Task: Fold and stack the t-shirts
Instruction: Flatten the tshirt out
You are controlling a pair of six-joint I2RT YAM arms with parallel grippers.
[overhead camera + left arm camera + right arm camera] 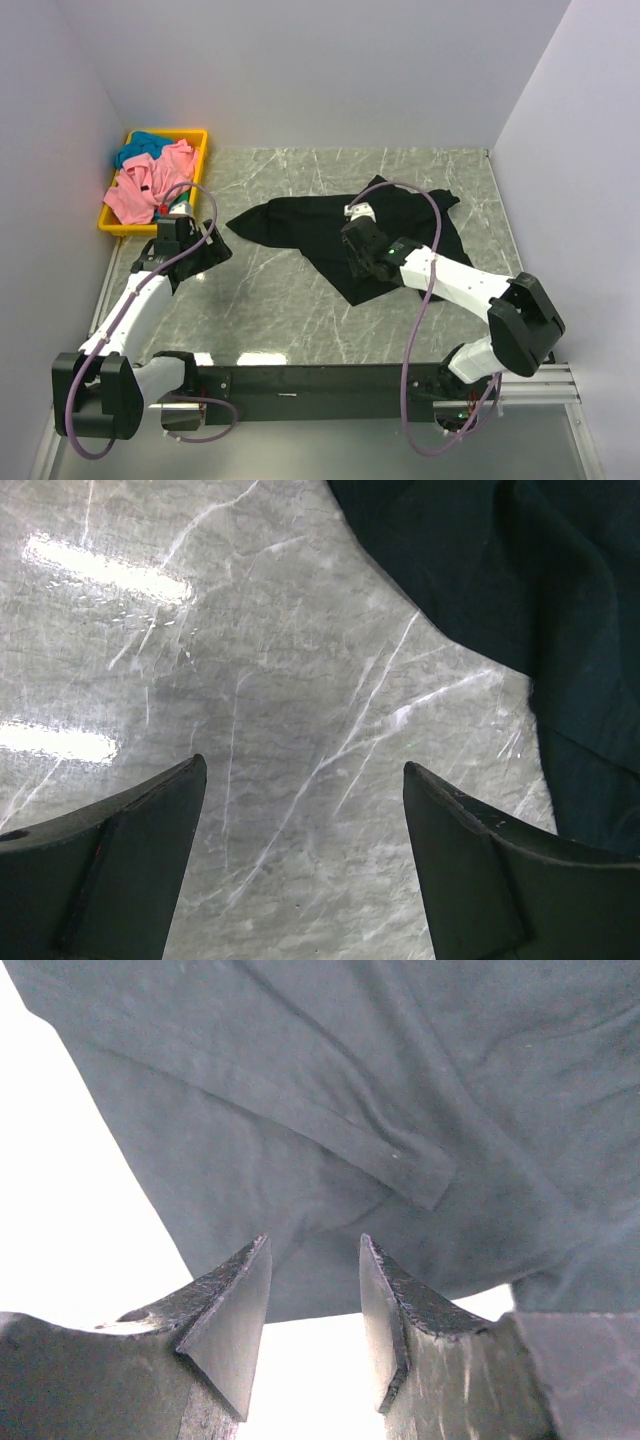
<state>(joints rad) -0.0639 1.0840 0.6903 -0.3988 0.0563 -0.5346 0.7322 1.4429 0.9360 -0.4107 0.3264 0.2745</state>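
Black t-shirt (300,225), soft and light: grasp likely best at a hem.
Left fingers (110,860) spread over bare desk (280,300); right fingers (225,1330) parted, empty, above the t-shirt rumpled mid-desk; pink shirt (140,195) and teal shirt (145,148) in far bin (203,140).

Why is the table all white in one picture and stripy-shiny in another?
Right wrist view: the table is washed out to pure white beside the black shirt. Left wrist view: glare makes two bright streaks on it. Top view: mostly even light, two bright glare patches at the table's front edge.
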